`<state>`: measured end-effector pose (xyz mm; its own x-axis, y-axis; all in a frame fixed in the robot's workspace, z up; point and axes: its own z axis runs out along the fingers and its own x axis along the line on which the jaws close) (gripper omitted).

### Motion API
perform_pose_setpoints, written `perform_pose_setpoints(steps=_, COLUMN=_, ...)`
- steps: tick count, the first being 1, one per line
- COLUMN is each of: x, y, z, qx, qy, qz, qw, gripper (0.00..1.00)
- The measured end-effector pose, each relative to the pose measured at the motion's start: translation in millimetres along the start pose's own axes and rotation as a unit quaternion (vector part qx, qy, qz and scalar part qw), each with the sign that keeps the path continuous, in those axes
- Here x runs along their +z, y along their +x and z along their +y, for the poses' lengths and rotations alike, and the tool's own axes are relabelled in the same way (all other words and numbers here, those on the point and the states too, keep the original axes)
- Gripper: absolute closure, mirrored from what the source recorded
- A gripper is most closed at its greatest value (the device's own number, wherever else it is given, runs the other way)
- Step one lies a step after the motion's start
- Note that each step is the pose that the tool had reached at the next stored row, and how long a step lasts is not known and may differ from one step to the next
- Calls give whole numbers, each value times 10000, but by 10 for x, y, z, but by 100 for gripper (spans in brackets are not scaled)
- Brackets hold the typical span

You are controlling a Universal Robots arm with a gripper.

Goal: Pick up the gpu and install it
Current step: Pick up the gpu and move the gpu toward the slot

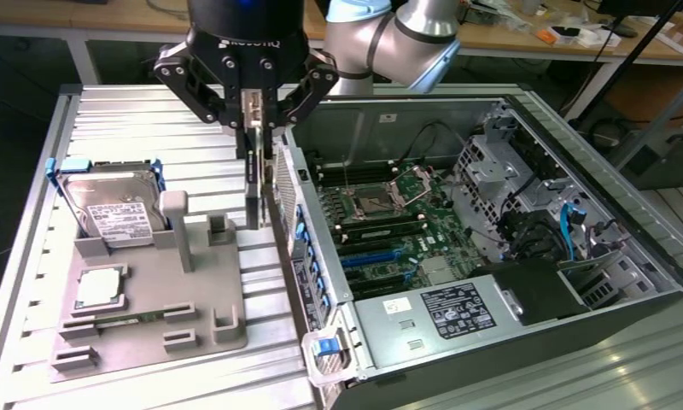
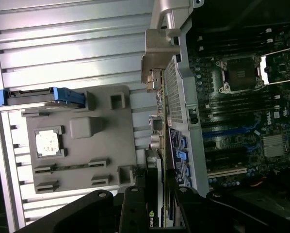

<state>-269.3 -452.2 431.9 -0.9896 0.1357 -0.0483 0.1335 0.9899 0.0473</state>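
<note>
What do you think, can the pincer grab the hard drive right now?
Probably not: the pincer is shut on the gpu, so its jaws are full, though nothing covers the hard drive.

1. The table (image 1: 148, 120) is ribbed bare metal, pale grey with a dull sheen.
2. The holder tray (image 1: 222, 290) is smooth, matt grey plastic.
3. The hard drive (image 1: 112, 209) has a shiny metal face under a white paper label.
4. The gpu (image 1: 253, 179) shows a silver metal bracket and a matt black face.
5. The gripper (image 1: 253, 120) is black with a slight gloss.
6. The computer case (image 1: 376, 120) is grey sheet metal, partly perforated.
7. The motherboard (image 1: 399, 231) is green circuit board.
</note>
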Motion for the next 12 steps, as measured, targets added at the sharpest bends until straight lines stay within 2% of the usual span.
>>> perform_pose_setpoints(steps=12, x=3, y=-63, z=9, qx=0, qy=0, qz=0, qw=10000, gripper=73)
